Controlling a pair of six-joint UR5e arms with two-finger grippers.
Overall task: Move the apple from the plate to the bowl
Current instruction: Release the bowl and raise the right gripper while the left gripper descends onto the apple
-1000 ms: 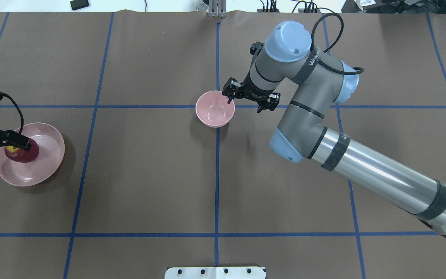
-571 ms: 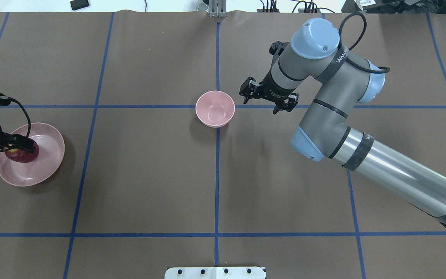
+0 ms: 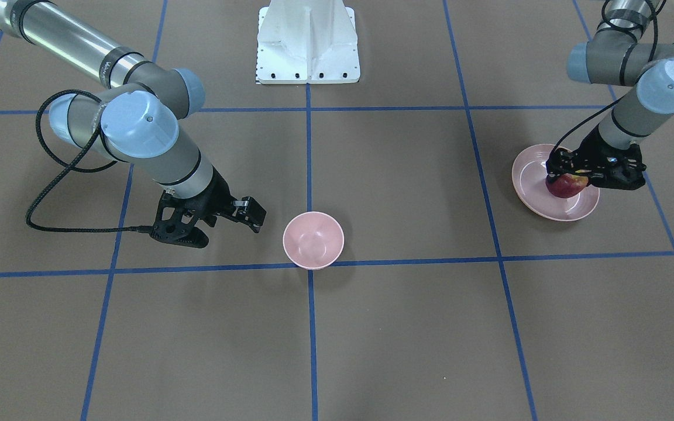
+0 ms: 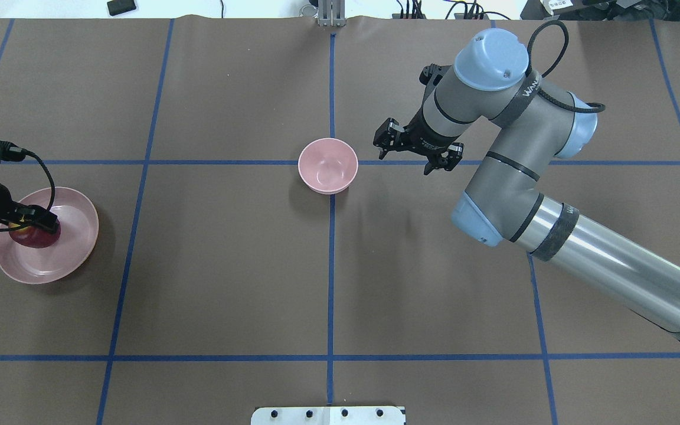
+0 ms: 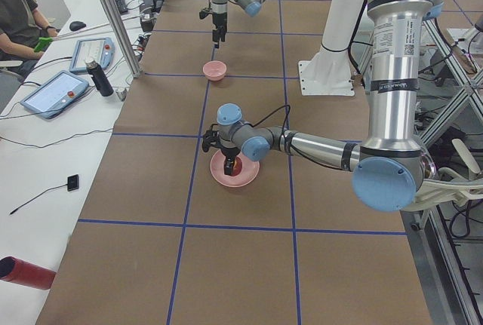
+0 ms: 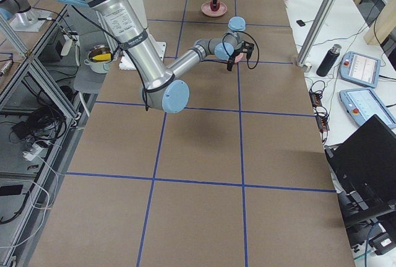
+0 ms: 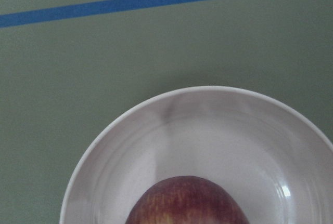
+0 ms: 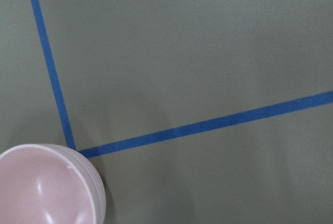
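The dark red apple lies in the wide pale pink plate at the table's left end. In the overhead view the apple is in the plate's left half. My left gripper is down on top of the apple, fingers at its sides; I cannot tell if they grip it. The left wrist view shows the apple's top at its bottom edge, over the plate. The small deep bowl stands empty at the table's middle. My right gripper is open and empty, a little to the bowl's right.
Blue tape lines cross the brown table cover. The robot's white base plate is below the bowl in the overhead view. The right arm's long forearm slants over the right half of the table. The right wrist view shows the bowl's rim at its lower left.
My right gripper has moved from the bowl's rim to the right, away from the bowl. My left wrist has come down a little over the apple. Apple, plate and bowl stay in place.
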